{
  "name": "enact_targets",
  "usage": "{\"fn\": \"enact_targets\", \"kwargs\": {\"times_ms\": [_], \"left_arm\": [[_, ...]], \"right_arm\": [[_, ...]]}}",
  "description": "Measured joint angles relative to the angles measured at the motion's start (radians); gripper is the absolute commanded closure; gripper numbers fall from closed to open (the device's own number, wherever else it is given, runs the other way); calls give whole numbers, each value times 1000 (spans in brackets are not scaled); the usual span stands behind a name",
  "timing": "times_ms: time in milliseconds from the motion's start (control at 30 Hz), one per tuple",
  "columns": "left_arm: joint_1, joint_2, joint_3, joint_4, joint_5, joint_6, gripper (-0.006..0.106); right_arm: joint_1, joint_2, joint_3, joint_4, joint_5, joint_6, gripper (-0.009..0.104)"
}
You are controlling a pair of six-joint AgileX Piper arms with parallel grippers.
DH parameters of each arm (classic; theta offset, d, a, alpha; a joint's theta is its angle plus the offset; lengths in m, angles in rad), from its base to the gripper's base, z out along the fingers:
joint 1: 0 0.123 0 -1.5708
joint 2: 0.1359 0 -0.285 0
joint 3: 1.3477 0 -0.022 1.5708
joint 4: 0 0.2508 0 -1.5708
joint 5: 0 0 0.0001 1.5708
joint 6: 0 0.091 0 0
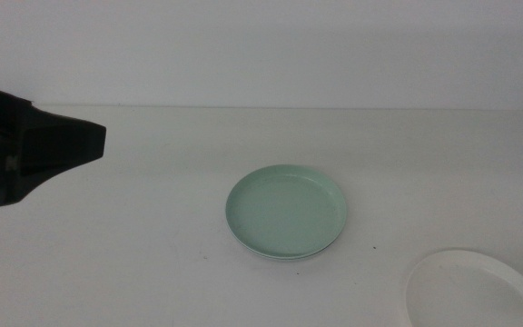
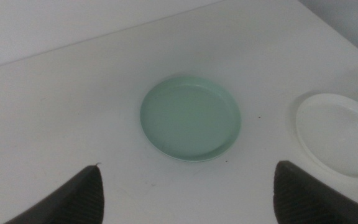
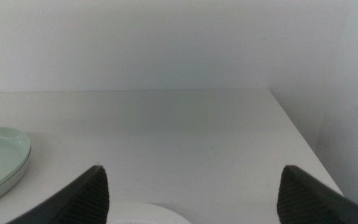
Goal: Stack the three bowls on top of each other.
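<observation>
While raised over the table (image 1: 152, 236) at its left side, left gripper (image 2: 188, 186) spread wide, grasping nothing | mint green bowl (image 1: 287, 212) ahead between jaws, apparently atop a paler bowl | white bowl (image 1: 475, 291) beyond, apart | right gripper (image 3: 191, 193) wide open, empty, white bowl just below.

White bowl (image 1: 475, 289): cut off by the middle view's bottom edge; near the mint green bowl (image 1: 286, 212)
Grey-blue bowl: hidden under the mint green bowl
</observation>
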Motion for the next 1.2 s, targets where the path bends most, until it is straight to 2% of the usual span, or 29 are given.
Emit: {"fn": "enact_targets", "kwargs": {"times_ms": [200, 333, 500, 633, 833, 900, 967, 1200], "left_arm": [[0, 0, 0, 15, -8, 0, 7], [0, 0, 0, 15, -9, 0, 7], [0, 0, 0, 15, -11, 0, 7], [0, 0, 0, 15, -11, 0, 7], [0, 0, 0, 15, -12, 0, 7], [0, 0, 0, 15, -13, 0, 7], [0, 0, 0, 15, -13, 0, 7], [0, 0, 0, 15, -21, 0, 7]], "right_arm": [[0, 0, 0, 0, 0, 0, 2], [0, 0, -8, 33, -5, 11, 2], [0, 72, -175, 45, 39, 35, 2], [0, 268, -426, 63, 243, 46, 2], [0, 576, -767, 70, 783, 49, 2], [0, 645, -837, 70, 918, 49, 2], [0, 700, -873, 70, 969, 49, 2], [0, 778, -886, 97, 1001, 65, 2]]}}
